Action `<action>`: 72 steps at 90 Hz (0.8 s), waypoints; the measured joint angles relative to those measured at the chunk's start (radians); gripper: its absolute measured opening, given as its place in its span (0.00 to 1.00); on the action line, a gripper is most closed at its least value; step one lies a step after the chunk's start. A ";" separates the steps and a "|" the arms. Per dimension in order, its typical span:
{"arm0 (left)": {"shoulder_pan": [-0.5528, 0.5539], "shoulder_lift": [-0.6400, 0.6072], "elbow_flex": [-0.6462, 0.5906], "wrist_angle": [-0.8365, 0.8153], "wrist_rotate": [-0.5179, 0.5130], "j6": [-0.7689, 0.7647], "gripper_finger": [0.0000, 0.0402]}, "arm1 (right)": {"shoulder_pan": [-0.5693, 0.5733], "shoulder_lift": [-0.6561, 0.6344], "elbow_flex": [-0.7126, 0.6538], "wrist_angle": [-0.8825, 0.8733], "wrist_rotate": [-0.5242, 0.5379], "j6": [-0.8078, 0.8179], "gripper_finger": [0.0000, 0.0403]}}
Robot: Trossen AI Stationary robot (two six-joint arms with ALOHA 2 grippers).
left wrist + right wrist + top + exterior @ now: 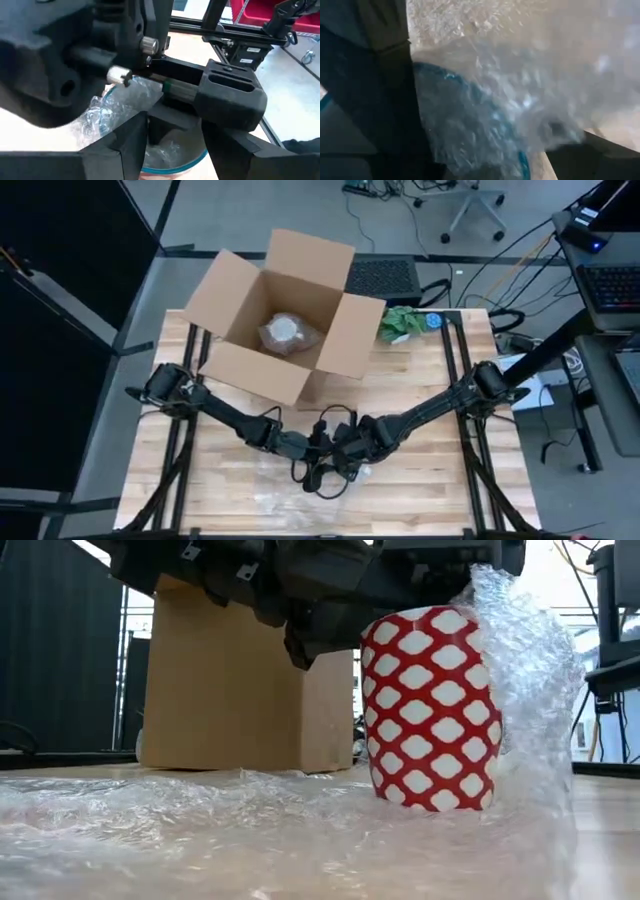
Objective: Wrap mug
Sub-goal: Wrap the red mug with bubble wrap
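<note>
Spreading across the near edge of the wooden table [200, 480], a sheet of bubble wrap [200, 840] is seen in the low view, its far side lifted up against a red mug with white diamonds [432, 710]. The mug is stood upright on the wrap, near the table's front middle. Directly above it, the left gripper [312, 452] and the right gripper [345, 455] are brought close together; wrap is seen between the right gripper's fingers, though whether either pair is clenched cannot be told. Farther back, an open cardboard box [285, 320] is set, a bubble-wrapped bundle [285, 332] lying inside. Beside the box, something green [400, 322] is placed.
</note>
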 joint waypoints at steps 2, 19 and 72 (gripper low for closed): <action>0.000 0.000 0.000 0.000 0.000 0.000 0.45 | -0.001 -0.005 -0.001 0.000 -0.006 -0.006 0.66; 0.001 0.000 0.000 0.002 -0.005 -0.017 0.45 | -0.008 -0.101 -0.014 -0.017 -0.021 -0.012 0.66; 0.001 -0.024 0.012 -0.006 -0.008 -0.019 0.45 | 0.057 -0.390 -0.009 -0.106 0.114 -0.030 0.66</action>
